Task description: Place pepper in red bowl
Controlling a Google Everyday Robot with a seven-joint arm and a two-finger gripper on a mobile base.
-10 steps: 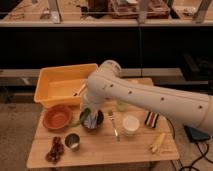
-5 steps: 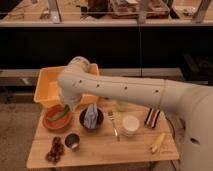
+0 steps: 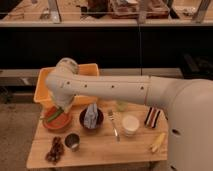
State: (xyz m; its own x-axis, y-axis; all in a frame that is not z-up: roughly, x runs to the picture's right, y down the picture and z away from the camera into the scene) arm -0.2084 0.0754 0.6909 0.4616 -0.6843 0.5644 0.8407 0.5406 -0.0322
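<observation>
Pepper (image 3: pixel 56 113): long slender green one, clamped in the gripper (image 3: pixel 59 111), jaws closed on it. It sits directly over the wide shallow orange-red bowl (image 3: pixel 56 121) at the left end of the wooden table (image 3: pixel 100 150); can't tell if it's touching the bowl's inside. One green end pokes out past the bowl's left rim.

White arm (image 3: pixel 110 90) reaches in from the right across the table, elbow bulge high at left, wrist bent down to the bowl.

Other items:
- big yellow plastic tub (image 3: pixel 42 90) behind the red bowl, partly hidden by the arm
- small dark bowl with a crumpled grey cloth (image 3: pixel 91 117) just right of the red bowl
- small metal cup (image 3: pixel 73 141) in front, between the two bowls
- dark reddish cluster (image 3: pixel 54 150) at the front-left corner
- metal utensil (image 3: pixel 114 126) lying right of the dark bowl
- white round container (image 3: pixel 130 124) mid-table
- pale green round item (image 3: pixel 122 105) behind it
- dark striped packet (image 3: pixel 152 117) further right
- pale yellow corn-like piece (image 3: pixel 158 143) at the front right
</observation>
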